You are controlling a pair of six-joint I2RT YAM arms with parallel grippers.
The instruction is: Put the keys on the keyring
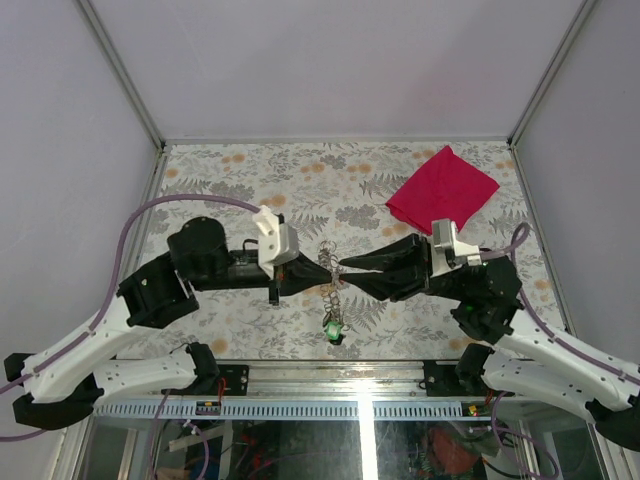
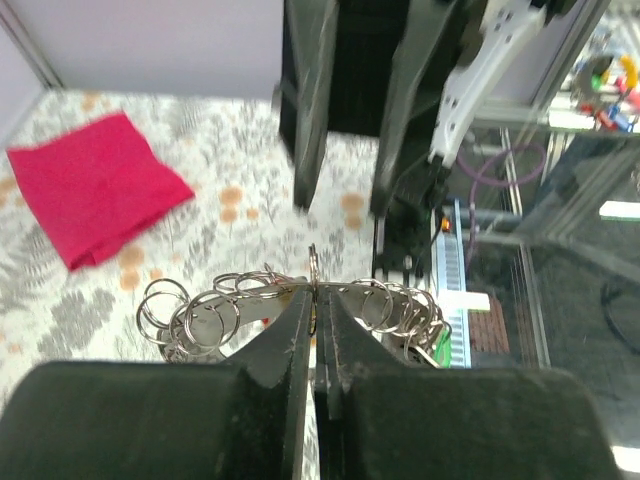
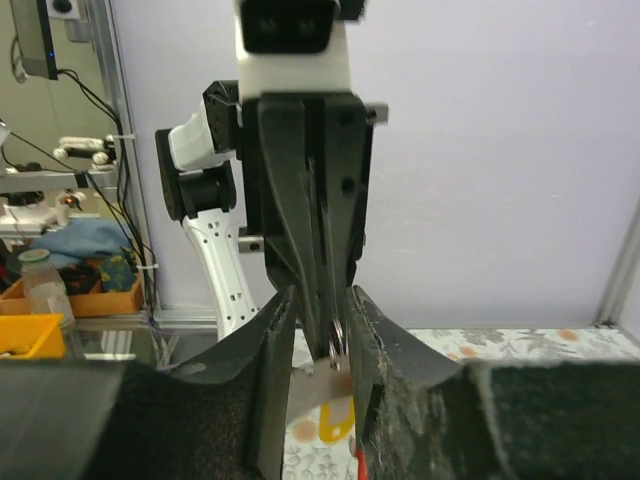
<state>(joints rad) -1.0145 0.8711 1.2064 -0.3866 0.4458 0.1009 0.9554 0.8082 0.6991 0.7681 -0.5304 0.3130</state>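
Note:
The keyring is a chain of several steel rings (image 2: 215,300), hanging from my left gripper above the table (image 1: 329,283). My left gripper (image 2: 315,290) is shut on one upright ring in the middle of the chain (image 1: 320,277). Facing it, my right gripper (image 3: 320,300) stands open, its fingers (image 2: 305,110) either side of the left gripper's tips (image 1: 345,270). A ring (image 3: 337,335) shows between the right jaws. Below it hang a blurred silver blade, a yellow key head (image 3: 335,420) and a sliver of a red key (image 3: 357,468).
A small green tag (image 1: 333,331) dangles from the chain's lower end, close to the table's near edge. A red cloth (image 1: 442,190) lies at the back right of the floral table (image 1: 230,170). Grey walls and metal frame posts enclose the table.

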